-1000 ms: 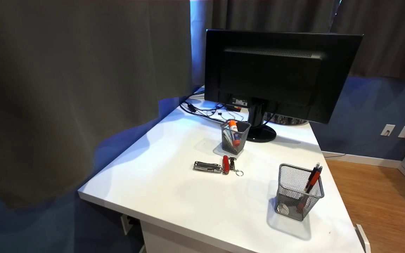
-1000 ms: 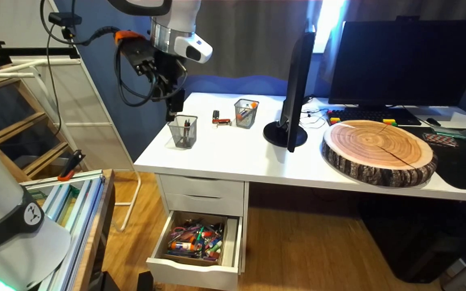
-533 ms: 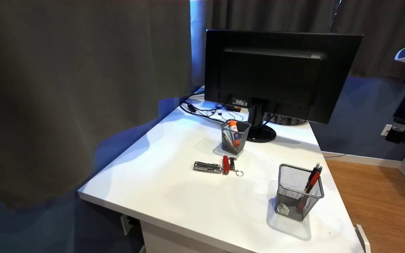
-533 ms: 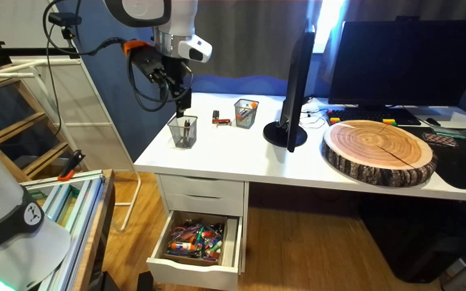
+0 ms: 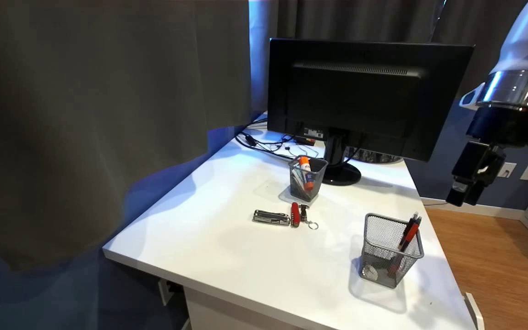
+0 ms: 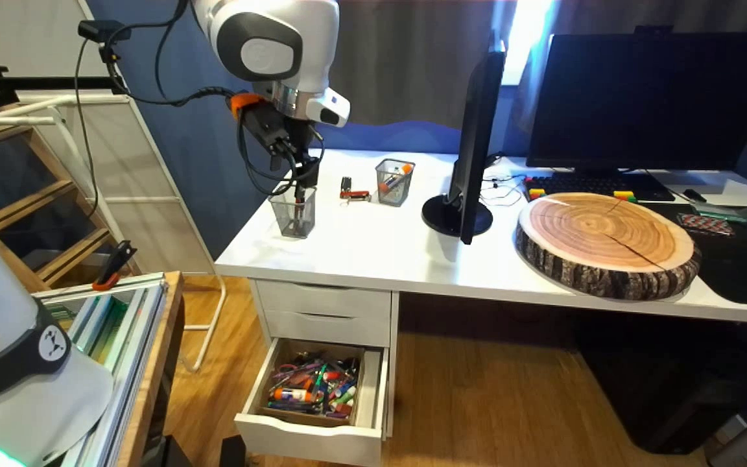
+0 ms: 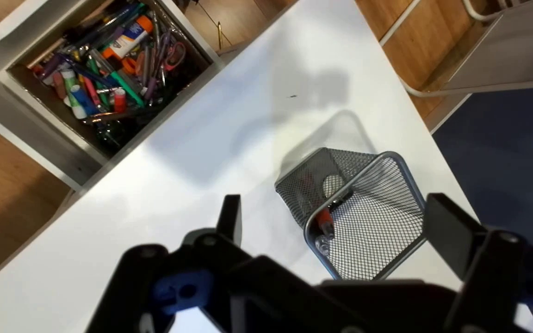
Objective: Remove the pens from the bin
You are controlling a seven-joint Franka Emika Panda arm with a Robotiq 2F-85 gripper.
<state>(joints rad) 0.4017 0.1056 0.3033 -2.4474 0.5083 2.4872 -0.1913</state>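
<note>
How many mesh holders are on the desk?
2: the bin, holding the pens, near an edge of the desk; and a second holder, with an orange-ended tube inside, near a monitor. Others could be hidden.

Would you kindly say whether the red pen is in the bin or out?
In: the red pen leans inside the bin, its top above the rim, its lower part visible through the mesh.

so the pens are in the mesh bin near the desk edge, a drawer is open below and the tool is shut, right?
Not quite: the tool is open, its two fingers standing well apart, as the wrist view shows. The rest holds: the pens are in the mesh bin near the desk edge, and a drawer is open below.
</note>
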